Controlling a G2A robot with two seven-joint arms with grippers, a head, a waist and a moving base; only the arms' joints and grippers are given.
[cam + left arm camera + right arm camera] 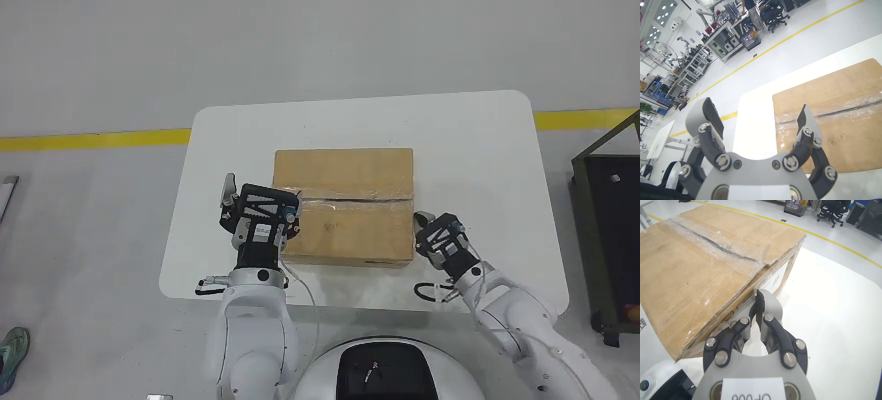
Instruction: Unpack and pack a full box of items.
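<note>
You have a box [340, 170] of plain brown cardboard, matt and slightly fibrous, its flap edges rough and frayed. The clear plastic tape [715, 247] along the top seam is glossy and crinkled. The table [470, 140] under it is white, smooth and faintly shiny. On the left gripper [755, 106] and the right gripper [758, 298] you see smooth, matt light-grey fingers [694, 115], black ribbed pads [712, 117] that look rubbery, matt black links [800, 151] and bright polished metal screws [721, 161].

We find the box [343, 205] blocking the middle of the surface [480, 130]; room to pass lies along its far side and both ends
</note>
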